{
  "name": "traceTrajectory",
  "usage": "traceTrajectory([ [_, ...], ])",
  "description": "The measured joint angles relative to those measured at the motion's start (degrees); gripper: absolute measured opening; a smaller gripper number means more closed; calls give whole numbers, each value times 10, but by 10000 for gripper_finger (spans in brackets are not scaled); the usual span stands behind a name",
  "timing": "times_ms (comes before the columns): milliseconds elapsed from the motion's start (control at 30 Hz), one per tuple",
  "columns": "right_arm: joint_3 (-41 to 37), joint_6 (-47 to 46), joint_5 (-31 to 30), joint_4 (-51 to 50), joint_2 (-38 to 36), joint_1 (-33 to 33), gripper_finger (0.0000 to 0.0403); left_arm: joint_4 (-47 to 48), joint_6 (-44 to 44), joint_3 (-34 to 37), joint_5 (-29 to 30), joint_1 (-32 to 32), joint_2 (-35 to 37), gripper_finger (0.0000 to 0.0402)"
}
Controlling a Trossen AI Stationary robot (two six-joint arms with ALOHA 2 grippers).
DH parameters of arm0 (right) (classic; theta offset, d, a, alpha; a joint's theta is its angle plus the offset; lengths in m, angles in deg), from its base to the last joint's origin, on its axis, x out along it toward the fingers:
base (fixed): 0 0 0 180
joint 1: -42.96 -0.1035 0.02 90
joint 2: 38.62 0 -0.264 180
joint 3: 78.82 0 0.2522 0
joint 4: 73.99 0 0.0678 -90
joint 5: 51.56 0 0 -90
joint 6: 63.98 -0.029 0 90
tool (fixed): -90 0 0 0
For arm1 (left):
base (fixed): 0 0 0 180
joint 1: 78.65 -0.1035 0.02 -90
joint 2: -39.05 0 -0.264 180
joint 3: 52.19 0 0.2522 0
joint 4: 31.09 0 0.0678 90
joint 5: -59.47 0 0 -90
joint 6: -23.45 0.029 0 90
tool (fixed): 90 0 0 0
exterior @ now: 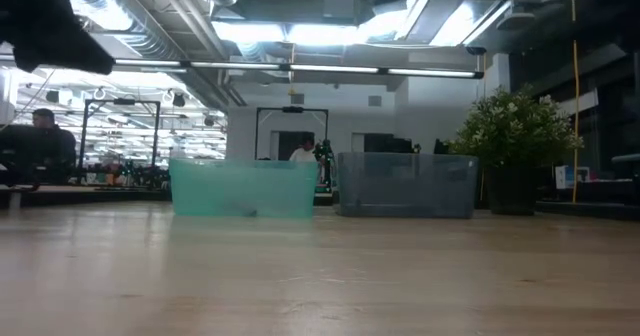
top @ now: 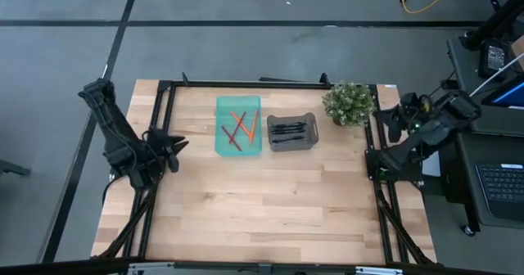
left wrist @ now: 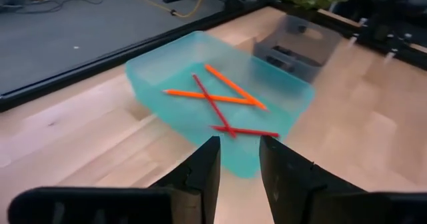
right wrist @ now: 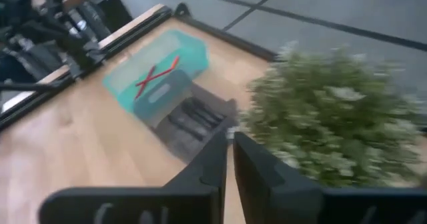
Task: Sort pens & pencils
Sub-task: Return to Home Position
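Observation:
Several orange and red pencils (top: pixel 239 128) lie crossed on the floor of a teal bin (top: pixel 238 148) at the table's far middle; the left wrist view shows these pencils (left wrist: pixel 220 103) and the teal bin (left wrist: pixel 280 84) clearly. Several black pens (top: pixel 288 130) lie in a grey bin (top: pixel 312 132) just right of it. My left gripper (top: pixel 178 144) (left wrist: pixel 239 143) hovers left of the teal bin, pointing at it, open and holding nothing. My right gripper (top: pixel 390 123) (right wrist: pixel 230 136) waits at the table's right edge beside the plant, shut and holding nothing.
A potted plant (top: pixel 350 103) stands right of the grey bin, close to my right gripper. Black frame rails (top: pixel 246 83) run along the far, left and right edges. Bare wood (top: pixel 262 201) fills the near half. The low view shows both bins (exterior: pixel 243 188) (exterior: pixel 405 185) side by side.

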Motion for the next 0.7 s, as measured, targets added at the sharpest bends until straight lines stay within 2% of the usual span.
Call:
traceTrajectory([
  [233,-8,80,49,-2,-78,113,5,58,-116,41,-8,28,6,98],
  [500,-9,186,116,3,-130,283,32,57,-153,49,14,62,10,98],
  [600,-44,256,154,65,-153,348,34,44,-159,49,49,67,9,98],
  [700,-114,365,214,198,-183,399,35,10,-135,49,116,62,2,98],
])
